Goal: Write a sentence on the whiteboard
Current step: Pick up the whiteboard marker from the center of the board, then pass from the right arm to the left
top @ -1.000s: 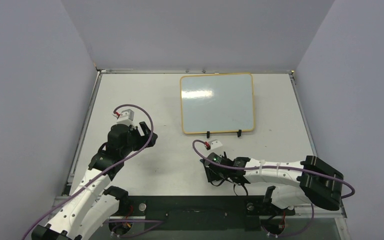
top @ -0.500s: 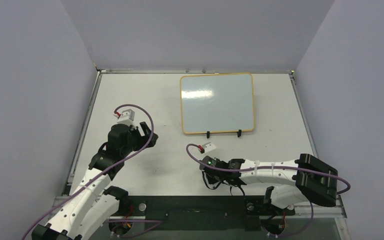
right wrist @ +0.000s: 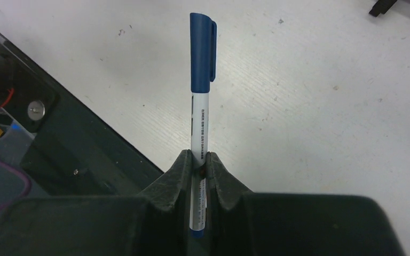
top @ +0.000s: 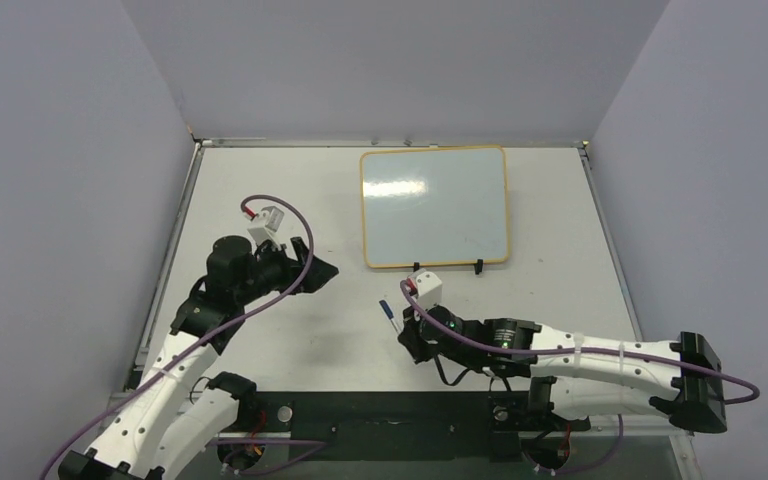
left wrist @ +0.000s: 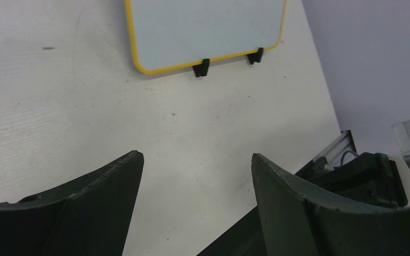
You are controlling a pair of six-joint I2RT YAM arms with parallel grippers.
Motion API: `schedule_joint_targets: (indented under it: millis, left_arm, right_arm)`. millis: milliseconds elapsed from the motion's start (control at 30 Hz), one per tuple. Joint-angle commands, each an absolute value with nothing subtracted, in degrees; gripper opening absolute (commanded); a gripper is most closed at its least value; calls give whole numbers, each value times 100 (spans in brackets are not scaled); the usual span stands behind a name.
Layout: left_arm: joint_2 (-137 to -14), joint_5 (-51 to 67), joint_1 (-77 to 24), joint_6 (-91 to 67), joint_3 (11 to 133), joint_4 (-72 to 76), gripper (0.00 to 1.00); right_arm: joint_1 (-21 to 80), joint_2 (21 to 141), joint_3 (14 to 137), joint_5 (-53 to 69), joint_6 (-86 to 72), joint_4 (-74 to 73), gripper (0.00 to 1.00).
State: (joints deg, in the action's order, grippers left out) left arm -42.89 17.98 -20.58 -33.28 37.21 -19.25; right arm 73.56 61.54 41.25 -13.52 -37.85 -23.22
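The whiteboard (top: 435, 205) stands at the back of the table on two small black feet, its yellow frame also showing in the left wrist view (left wrist: 133, 50). Its white face is blank; the sentence does not show. My right gripper (top: 407, 325) sits low in front of the board, shut on a marker (top: 387, 312). In the right wrist view the marker (right wrist: 202, 80) has a white barrel and a blue cap on, pointing away from the gripper (right wrist: 198, 160). My left gripper (top: 318, 270) hovers left of the board, open and holding nothing (left wrist: 192, 156).
A black base strip (top: 390, 415) runs along the near table edge under both arms. Grey walls close in the table on the left, back and right. Part of the right arm (left wrist: 363, 176) shows at the lower right of the left wrist view.
The right gripper shut on the marker and lifted it, so the marker now sticks out to its left. The left gripper swung right toward the table's middle, still open.
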Motion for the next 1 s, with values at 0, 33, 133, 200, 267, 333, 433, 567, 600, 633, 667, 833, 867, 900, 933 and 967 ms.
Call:
schedule_joint_targets:
  millis: [0, 33, 133, 200, 267, 333, 433, 567, 600, 633, 667, 833, 867, 900, 933, 967]
  left_arm:
    - [-4555, 3054, -2083, -3440, 4350, -1424, 72]
    - [-4594, 3163, -2083, -3452, 4412, -1439, 72]
    - [-4846, 3413, -2083, -3474, 4687, -1558, 72]
    - [-5064, 3669, -2085, -3495, 4793, -1597, 72]
    - [-5245, 4014, -2100, -3655, 4769, -1376, 71]
    - [-5350, 4291, -2153, -3846, 4694, -1063, 69]
    - [-5470, 4506, -2337, -3928, 4638, -821, 69]
    - [-5705, 4577, -2770, -3912, 4653, -754, 69]
    - [-5739, 4565, -2912, -3912, 4656, -751, 69]
    - [-5796, 4503, -2972, -3894, 4653, -744, 69]
    - [-5816, 4466, -3072, -3885, 4647, -732, 69]
    - [-5854, 4441, -3243, -4036, 4475, -388, 70]
    - [-5863, 4509, -3243, -4075, 4419, -249, 70]
    - [-5898, 4535, -3250, -4141, 4398, -186, 70]
    - [-5935, 4608, -3251, -4167, 4367, -112, 70]
    - [-5960, 4633, -3252, -4219, 4359, 1, 69]
  right_arm:
    - [7420, 5582, 4280, -1563, -3487, -2191, 0]
    - [7419, 5507, 4267, -1568, -3440, -2145, 0]
    - [7435, 5204, 4230, -1663, -3364, -2088, 0]
    - [7433, 5099, 4242, -1697, -3292, -2067, 0]
    - [7435, 5047, 4283, -1672, -3224, -2036, 0]
    - [7436, 5047, 4332, -1654, -3157, -2034, 0]
    - [7433, 5060, 4386, -1643, -3053, -2003, 0]
    - [7435, 5150, 4518, -1623, -2892, -1942, 0]
    - [7435, 5203, 4548, -1607, -2832, -1942, 0]
    - [7436, 5267, 4604, -1582, -2801, -1938, 0]
    - [7436, 5292, 4631, -1564, -2761, -1926, 0]
    - [7435, 5335, 4672, -1442, -2697, -1811, 0]
    - [7435, 5322, 4670, -1415, -2676, -1797, 0]
    - [7435, 5305, 4668, -1380, -2670, -1781, 0]
    - [7436, 5294, 4667, -1367, -2647, -1778, 0]
    - [7436, 5279, 4671, -1341, -2633, -1776, 0]
